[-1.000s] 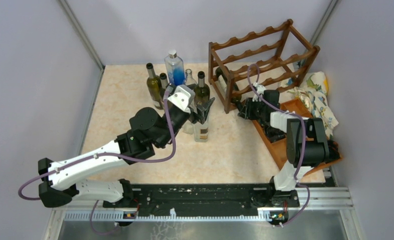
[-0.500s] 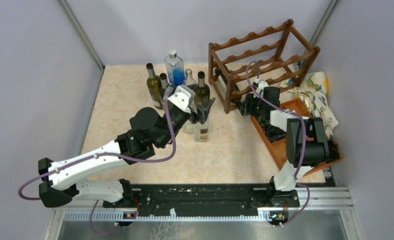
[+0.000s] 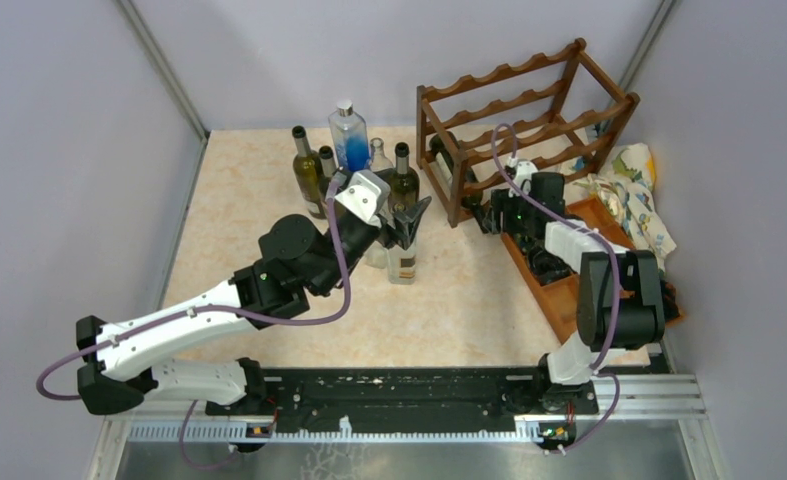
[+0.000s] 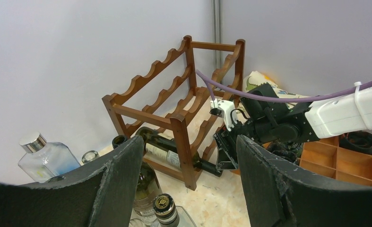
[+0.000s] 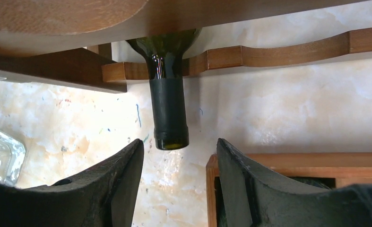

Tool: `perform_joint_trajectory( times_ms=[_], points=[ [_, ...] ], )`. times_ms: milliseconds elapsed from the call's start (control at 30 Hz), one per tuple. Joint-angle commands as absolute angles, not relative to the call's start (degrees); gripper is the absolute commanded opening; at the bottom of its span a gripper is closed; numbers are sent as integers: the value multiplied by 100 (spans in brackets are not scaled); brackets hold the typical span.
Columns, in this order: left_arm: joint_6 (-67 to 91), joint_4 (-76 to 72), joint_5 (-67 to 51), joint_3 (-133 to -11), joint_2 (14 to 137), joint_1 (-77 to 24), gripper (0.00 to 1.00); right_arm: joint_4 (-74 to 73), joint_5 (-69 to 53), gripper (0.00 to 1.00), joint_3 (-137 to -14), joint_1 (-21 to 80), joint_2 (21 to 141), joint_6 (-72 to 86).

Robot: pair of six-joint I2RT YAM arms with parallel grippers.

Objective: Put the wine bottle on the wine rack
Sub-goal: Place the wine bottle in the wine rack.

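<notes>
The wine rack (image 3: 499, 75) of dark reddish wood stands at the back right. A dark green wine bottle (image 4: 167, 153) lies on its lowest tier, with the neck (image 5: 168, 113) sticking out past the front rail. In the top view the bottle (image 3: 443, 155) shows through the frame. My right gripper (image 3: 489, 213) is open and empty, its jaws (image 5: 179, 184) just short of the bottle's mouth and not touching it. My left gripper (image 3: 409, 215) is open and empty and hovers above standing bottles, its fingers (image 4: 122, 179) framing the rack (image 4: 181, 137).
Several bottles stand left of the rack: a dark green one (image 3: 307, 170), a clear one with blue liquid (image 3: 348, 135), another green one (image 3: 402, 180) and a clear one (image 3: 402, 262) under my left gripper. A flat wooden compartment tray (image 3: 579, 290) and a patterned cloth (image 3: 634, 190) lie at the right.
My right arm's elbow has shifted to the front and slightly right while its gripper has opened wider at the bottle's neck. The left arm has not moved.
</notes>
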State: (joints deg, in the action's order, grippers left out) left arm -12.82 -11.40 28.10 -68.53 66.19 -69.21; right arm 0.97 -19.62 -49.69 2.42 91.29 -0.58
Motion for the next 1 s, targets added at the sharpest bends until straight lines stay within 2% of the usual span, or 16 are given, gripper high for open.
perform_joint_trajectory(
  times_ms=[0,200,633,967],
  points=[
    [-1198,-1169,2712,-6855,6442,-6891,78,-390,-2011,56,-5282,191,8722,-634],
    [-1195,-1176,2681,-6801,6406,-6891,78,-376,-2498,51,-5024,236,8748,-774],
    [-1103,-1248,2746,-6594,6220,-6891,78,-732,-2323,13,-5098,265,9047,-1177],
    [-1187,-1179,2748,-6708,6296,-6895,79,-140,-2104,4,-5384,408,9606,-635]
  ],
)
